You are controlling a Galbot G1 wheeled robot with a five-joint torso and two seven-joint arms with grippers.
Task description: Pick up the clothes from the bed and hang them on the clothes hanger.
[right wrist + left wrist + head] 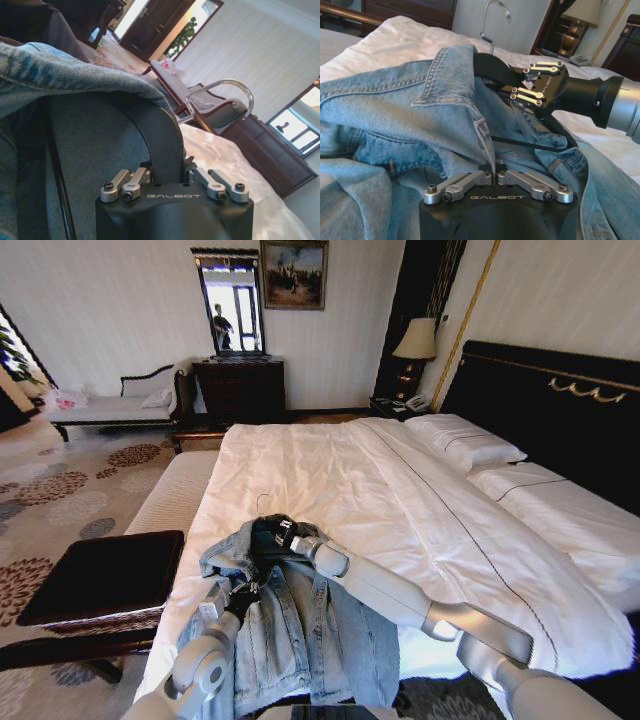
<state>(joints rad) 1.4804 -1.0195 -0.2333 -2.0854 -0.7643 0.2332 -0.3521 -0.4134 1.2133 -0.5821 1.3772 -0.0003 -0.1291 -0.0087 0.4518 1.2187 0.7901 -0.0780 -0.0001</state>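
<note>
The light-blue denim clothes [300, 640] lie crumpled at the foot of the bed [400, 490], collar toward the far wall. My right gripper [283, 532] reaches into the collar area and is shut on one black arm of the clothes hanger [160, 135], whose silver hook [220, 92] sticks out past the denim. In the left wrist view that hanger [490, 67] sits partly under the collar, with a thin black bar crossing the fabric. My left gripper [495, 176] is shut on the jacket's front edge [482, 132], just below the right gripper [532, 82].
A dark bench [100, 575] stands left of the bed's foot. A chaise [110, 405] and a dresser with mirror [240, 385] line the far wall. A lamp [415, 340] sits beside the black headboard [560, 400]. Patterned carpet lies to the left.
</note>
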